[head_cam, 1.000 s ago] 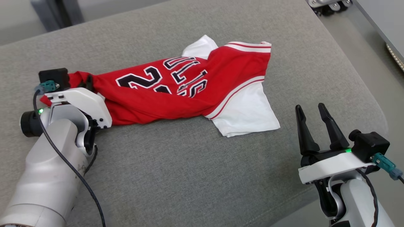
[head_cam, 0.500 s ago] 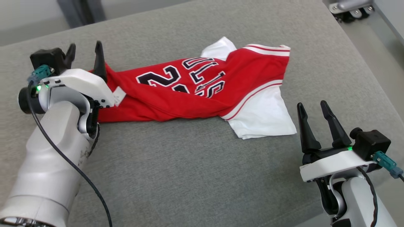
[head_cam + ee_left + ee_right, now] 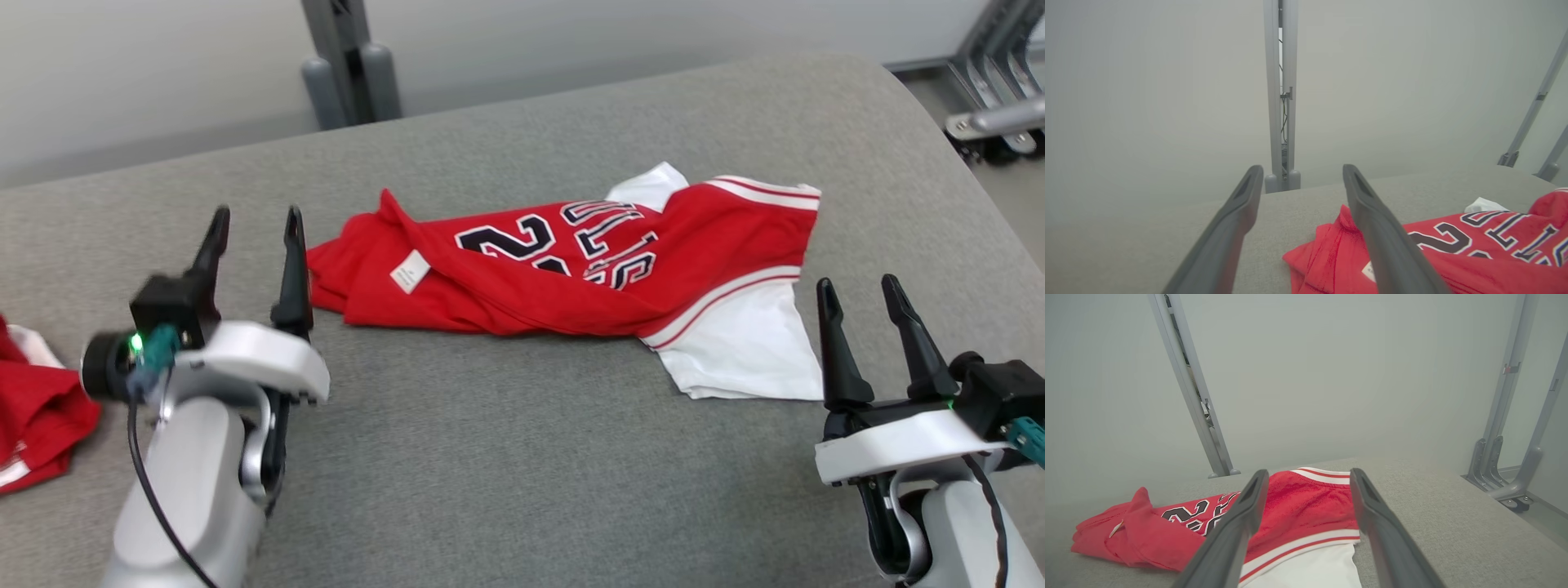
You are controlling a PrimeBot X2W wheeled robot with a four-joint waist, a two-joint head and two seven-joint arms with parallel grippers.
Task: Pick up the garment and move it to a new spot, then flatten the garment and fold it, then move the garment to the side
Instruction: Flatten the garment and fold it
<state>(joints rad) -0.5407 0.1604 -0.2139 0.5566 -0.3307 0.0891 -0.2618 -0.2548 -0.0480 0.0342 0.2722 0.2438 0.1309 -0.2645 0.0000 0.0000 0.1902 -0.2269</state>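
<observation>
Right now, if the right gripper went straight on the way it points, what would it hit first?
Can't be sure: the jersey's red-and-white end lies ahead between the right gripper's fingers, but height is unclear, so it might hit that or pass above it.

Open grey cushion (image 3: 506,457) in front of the crumpled garment (image 3: 588,278); a second red cloth (image 3: 37,408) crowds the left edge

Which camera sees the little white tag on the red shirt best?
The head view: the tag lies whole on the shirt. Left wrist view: a finger hides most of it. Right wrist view: a thin sliver.
</observation>
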